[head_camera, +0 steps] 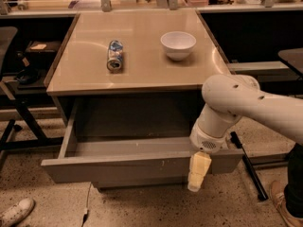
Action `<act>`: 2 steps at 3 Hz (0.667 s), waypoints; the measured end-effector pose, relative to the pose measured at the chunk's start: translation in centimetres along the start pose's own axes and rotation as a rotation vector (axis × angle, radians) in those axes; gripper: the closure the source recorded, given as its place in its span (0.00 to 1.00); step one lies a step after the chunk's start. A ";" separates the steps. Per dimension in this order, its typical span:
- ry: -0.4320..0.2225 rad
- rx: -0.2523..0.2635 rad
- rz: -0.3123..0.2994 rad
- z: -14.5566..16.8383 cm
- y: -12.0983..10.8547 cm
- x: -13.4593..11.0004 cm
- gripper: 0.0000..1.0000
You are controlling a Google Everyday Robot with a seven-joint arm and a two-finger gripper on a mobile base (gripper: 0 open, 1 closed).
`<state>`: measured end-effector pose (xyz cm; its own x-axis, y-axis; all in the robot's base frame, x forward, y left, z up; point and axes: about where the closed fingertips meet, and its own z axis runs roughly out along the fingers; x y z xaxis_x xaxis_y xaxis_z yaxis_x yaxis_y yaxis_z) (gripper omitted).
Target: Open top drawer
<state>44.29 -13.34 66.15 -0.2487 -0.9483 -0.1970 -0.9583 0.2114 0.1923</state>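
Note:
The top drawer is pulled far out from under the tan tabletop. Its grey front faces me, with small yellowish marks right of centre, and its shallow grey tray shows inside. My gripper hangs from the white arm in front of the drawer front's right part, its yellowish fingers pointing down. The drawer front's right end shows to the right of the gripper.
A tipped-over can and a white bowl sit on the tabletop. A black stand leg runs along the floor at right. A white shoe lies at bottom left. Dark shelving stands on both sides.

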 end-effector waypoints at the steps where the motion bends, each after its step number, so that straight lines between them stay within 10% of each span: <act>1: 0.044 -0.078 0.009 1.0 2.6 1.7 0.00; 2: 0.058 -0.121 0.018 0.8 4.6 2.8 0.00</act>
<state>39.10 -14.81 65.70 -0.2537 -0.9575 -0.1375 -0.9289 0.2015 0.3107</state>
